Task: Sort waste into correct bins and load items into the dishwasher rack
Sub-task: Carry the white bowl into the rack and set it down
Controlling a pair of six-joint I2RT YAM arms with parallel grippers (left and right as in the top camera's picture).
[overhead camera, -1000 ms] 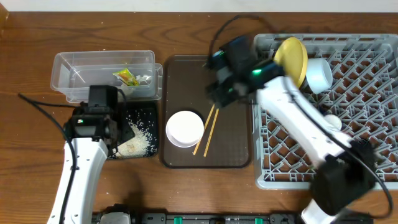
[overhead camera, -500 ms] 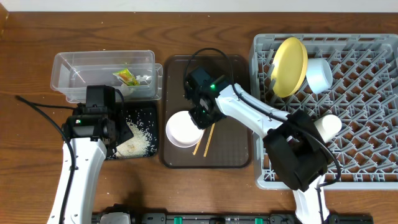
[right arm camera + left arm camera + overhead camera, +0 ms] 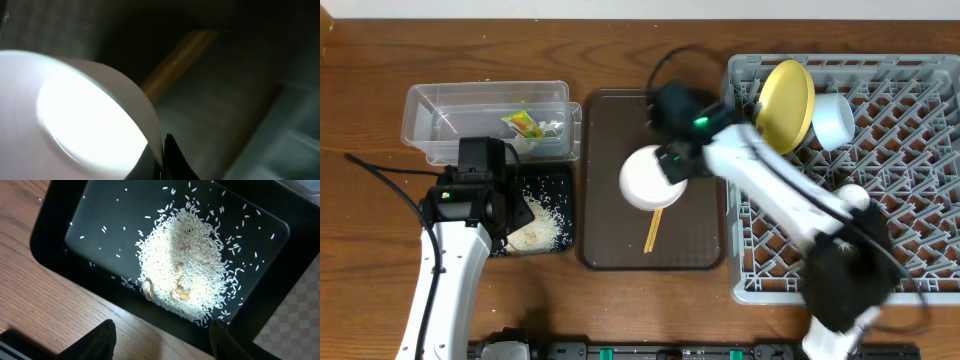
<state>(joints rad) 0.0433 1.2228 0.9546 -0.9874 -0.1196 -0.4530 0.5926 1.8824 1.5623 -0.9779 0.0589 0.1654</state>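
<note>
Overhead: the right pincer (image 3: 672, 162) is clamping the white bowl (image 3: 646, 182) over the brown tray (image 3: 610, 130); the dishwasher rack (image 3: 920, 150) is lying immediately to its right. Left wrist: the left pincer (image 3: 160, 332), fingers apart, is hovering above the rice (image 3: 182, 270). Right wrist: jaws are pinching the bowl's rim.

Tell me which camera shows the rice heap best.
Left wrist: the rice heap lies close up in the black tray, single grains distinct. Overhead gives only a small pale patch beside the left arm. Right wrist shows none of it.
</note>
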